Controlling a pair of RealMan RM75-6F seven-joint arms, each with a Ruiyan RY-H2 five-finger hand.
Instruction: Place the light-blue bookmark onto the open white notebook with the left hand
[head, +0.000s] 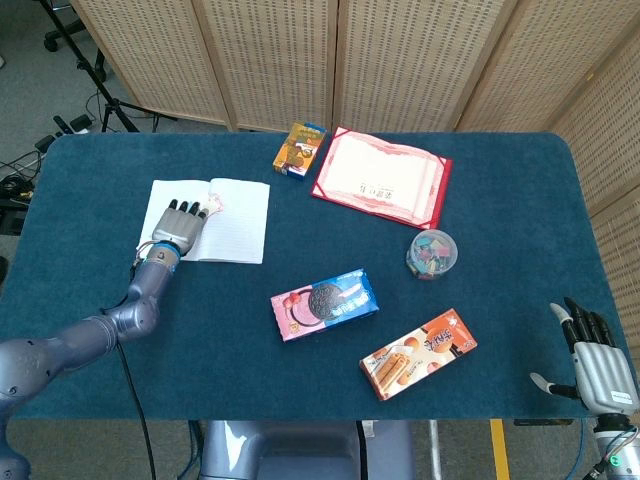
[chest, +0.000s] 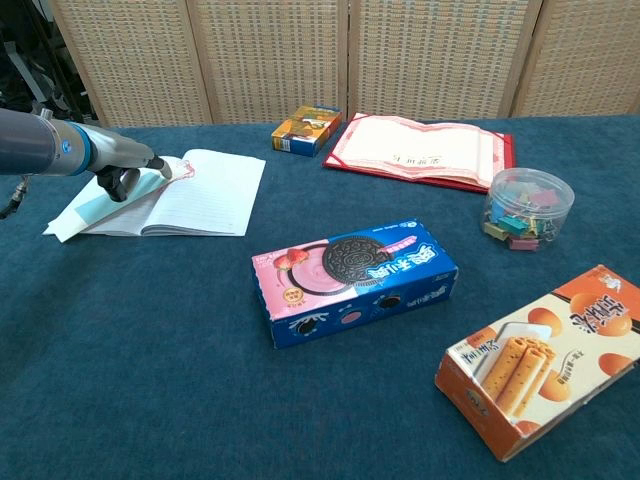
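light-blue bookmark (chest: 88, 207), white lined notebook (head: 238, 223), dark teal table (head: 120, 160).

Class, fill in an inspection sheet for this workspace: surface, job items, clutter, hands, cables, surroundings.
Surface: blue cloth table.
Job items: light-blue bookmark lies on open white notebook, under the left hand.
Clutter: cookie box, wafer box, small snack box, red certificate folder, clip tub.
Hands: left hand over the bookmark, hold unclear; right hand open, over the table's near right corner.
Cables: floor cables at left.
Surroundings: woven screens.

left hand (head: 181, 224) with bent fingers over open white notebook (head: 238, 219), blue table (head: 120, 170)
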